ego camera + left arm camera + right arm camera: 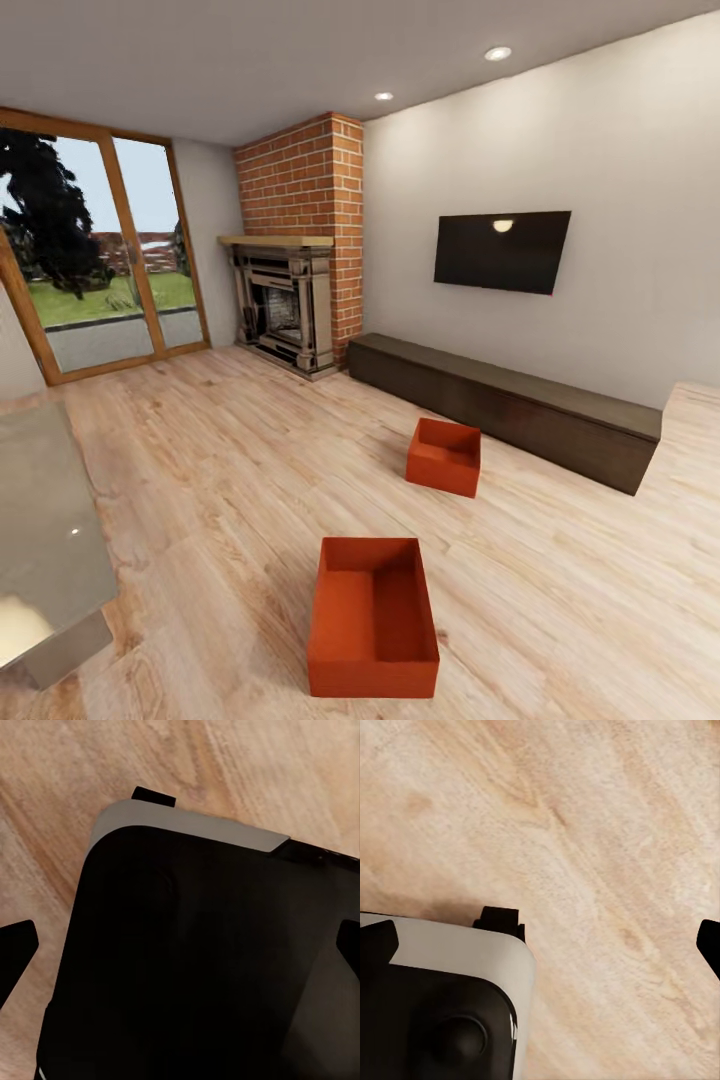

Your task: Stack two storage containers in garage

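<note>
Two orange-red open-topped storage containers stand on the light wood plank floor of the living room. The nearer container (372,620) sits low in the head view, just ahead of me. The farther container (443,457) rests close to a long dark low cabinet (510,400). My left gripper (182,949) is open, its dark fingertips (15,952) spread wide above my own black and grey base (202,960). My right gripper (544,943) is open too, hanging over bare wood floor with nothing between its fingers.
A red brick fireplace (300,240) fills the far corner, with glass patio doors (100,250) to its left. A black TV (502,250) hangs on the pale wall above the cabinet. A glass-topped table (40,520) juts in at the left edge.
</note>
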Motion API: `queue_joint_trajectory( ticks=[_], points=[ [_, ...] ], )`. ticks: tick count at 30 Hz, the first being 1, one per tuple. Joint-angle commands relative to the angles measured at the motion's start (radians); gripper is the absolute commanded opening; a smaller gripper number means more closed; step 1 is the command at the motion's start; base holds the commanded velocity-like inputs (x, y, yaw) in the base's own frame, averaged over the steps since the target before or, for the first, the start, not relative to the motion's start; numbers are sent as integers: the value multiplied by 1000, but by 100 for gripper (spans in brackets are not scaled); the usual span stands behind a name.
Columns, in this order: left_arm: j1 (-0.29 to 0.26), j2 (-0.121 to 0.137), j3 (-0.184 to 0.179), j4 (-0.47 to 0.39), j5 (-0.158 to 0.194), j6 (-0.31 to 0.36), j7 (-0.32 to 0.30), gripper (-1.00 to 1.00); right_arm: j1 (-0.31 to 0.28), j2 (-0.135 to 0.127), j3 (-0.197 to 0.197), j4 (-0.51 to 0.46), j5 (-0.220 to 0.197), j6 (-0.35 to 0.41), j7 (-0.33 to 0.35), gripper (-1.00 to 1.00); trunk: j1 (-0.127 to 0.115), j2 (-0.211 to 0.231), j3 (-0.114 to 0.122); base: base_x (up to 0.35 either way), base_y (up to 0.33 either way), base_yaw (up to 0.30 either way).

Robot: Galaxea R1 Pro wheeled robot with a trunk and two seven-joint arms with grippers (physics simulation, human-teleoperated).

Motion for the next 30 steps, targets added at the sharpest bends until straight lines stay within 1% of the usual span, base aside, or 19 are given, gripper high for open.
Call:
queue_joint_trajectory(
  ticks=[1,8,30],
  points=[
    [0,-1,1,0,5,-3,0,100,-1,0,6,3,-6,-6,3,100,0,-1,-1,45,0,7],
    [0,-1,1,1,5,-2,0,100,-1,0,6,3,-6,-6,3,100,0,-1,-1,193,0,2],
    [0,-1,1,1,6,-3,0,100,-1,0,6,3,-7,-7,4,100,0,-1,-1,276,0,0]
  ],
)
